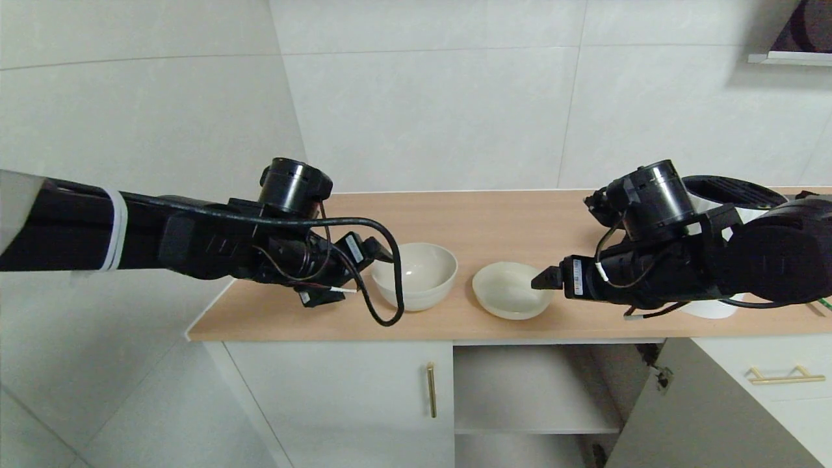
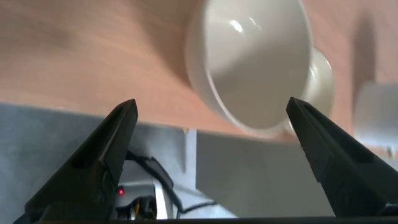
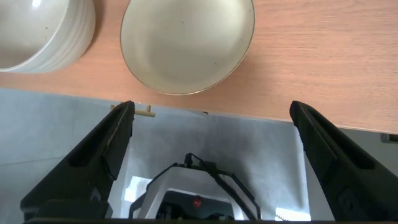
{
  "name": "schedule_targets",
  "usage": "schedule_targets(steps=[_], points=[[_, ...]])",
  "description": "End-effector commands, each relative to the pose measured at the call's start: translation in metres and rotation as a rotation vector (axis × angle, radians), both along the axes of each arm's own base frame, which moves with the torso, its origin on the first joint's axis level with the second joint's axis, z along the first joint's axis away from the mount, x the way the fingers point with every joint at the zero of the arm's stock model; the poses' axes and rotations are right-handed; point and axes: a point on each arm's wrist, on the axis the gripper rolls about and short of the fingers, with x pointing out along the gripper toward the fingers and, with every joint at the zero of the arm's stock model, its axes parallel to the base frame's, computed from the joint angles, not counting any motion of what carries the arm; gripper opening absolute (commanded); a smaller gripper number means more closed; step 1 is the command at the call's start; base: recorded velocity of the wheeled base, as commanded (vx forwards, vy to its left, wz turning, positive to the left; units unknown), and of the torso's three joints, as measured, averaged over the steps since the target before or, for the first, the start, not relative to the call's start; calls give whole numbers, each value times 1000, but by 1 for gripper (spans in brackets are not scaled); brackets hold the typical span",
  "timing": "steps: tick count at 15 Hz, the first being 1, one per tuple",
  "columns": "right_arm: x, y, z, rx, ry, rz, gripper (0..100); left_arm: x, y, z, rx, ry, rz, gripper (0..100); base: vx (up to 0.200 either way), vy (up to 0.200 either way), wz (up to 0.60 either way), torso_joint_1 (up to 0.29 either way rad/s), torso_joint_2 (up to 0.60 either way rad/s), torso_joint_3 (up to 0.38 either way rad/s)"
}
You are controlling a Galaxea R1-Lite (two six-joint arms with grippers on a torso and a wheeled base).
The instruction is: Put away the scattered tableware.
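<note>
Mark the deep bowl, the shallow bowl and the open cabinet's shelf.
deep bowl [image 1: 419, 272], head view, inner wall.
shallow bowl [image 1: 508, 289], head view, inside bottom.
shelf [image 1: 536, 429], head view, front edge.

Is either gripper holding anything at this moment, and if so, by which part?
Nothing is held. The left gripper is open near the deeper bowl, the right gripper open near the shallow bowl; both bowls rest on the counter.
</note>
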Motion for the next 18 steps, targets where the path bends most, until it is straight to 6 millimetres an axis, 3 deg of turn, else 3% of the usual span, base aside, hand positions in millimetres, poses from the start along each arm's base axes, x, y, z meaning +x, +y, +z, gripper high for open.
schedule_targets(steps=[1, 5, 10, 11, 18], points=[[-2, 0, -1, -4, 5, 4, 100, 12, -4, -12, 14, 17, 40, 100, 0, 0, 0, 0, 0, 0], [-3, 0, -3, -6, 12, 2, 100, 25, -6, -26, 56, 26, 103, 100, 0, 0, 0, 0, 0, 0], [-6, -2, 0, -4, 5, 1, 100, 25, -7, -27, 54, 31, 99, 100, 0, 0, 0, 0, 0, 0], [-6, -2, 0, -5, 4, 2, 100, 25, -7, -27, 55, 30, 98, 0, 0, 0, 0, 0, 0, 0], [-8, -3, 2, -3, -1, 5, 100, 23, -7, -23, 51, 20, 93, 0, 0, 0, 0, 0, 0, 0]])
